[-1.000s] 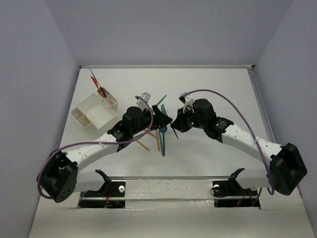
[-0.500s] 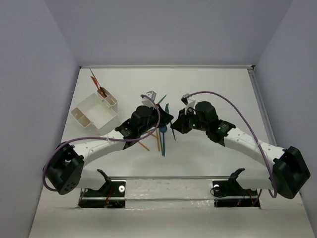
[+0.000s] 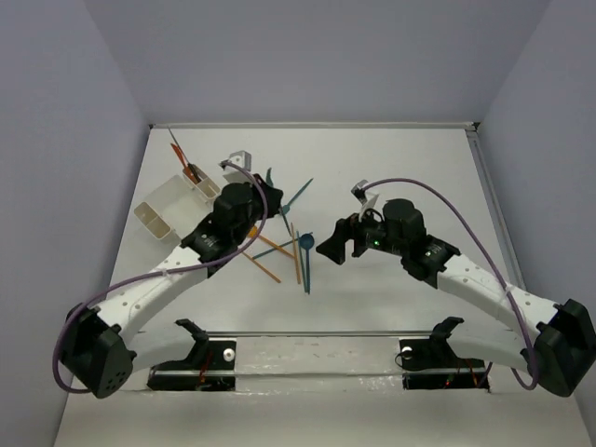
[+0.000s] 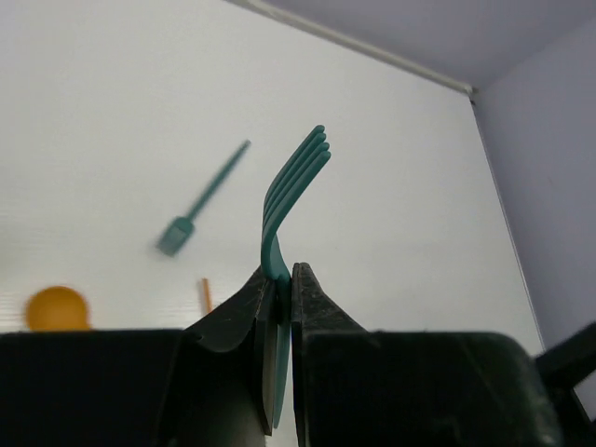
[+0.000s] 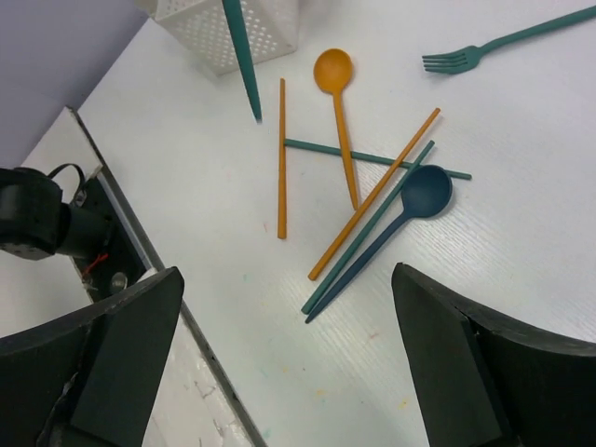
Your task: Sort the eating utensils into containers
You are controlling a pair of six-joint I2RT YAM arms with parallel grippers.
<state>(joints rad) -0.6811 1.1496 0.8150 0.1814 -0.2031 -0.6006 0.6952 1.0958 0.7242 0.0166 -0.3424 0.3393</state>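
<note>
My left gripper [image 3: 264,193] is shut on a teal fork [image 4: 296,182], whose tines curve up above the fingertips [image 4: 307,284]; its handle [image 5: 241,54] hangs down beside the containers [image 3: 177,210], a white organiser at the left. My right gripper [image 5: 287,279] stands open and empty over the loose eating utensils: an orange spoon [image 5: 337,104], two orange sticks [image 5: 281,160], two teal sticks [image 5: 371,158], a dark blue spoon [image 5: 415,199] and a second teal fork [image 5: 484,48]. From above the pile [image 3: 291,251] lies between the arms.
Orange and red utensils [image 3: 189,168] stand in the organiser's far compartment. Low walls run along the back [image 3: 317,125] and right edge [image 3: 489,196] of the table. A metal rail [image 3: 317,335] crosses the near edge by the arm bases.
The right gripper has opened and risen a little. The left gripper has shut on the teal fork and carried it left and back, toward the organiser.
</note>
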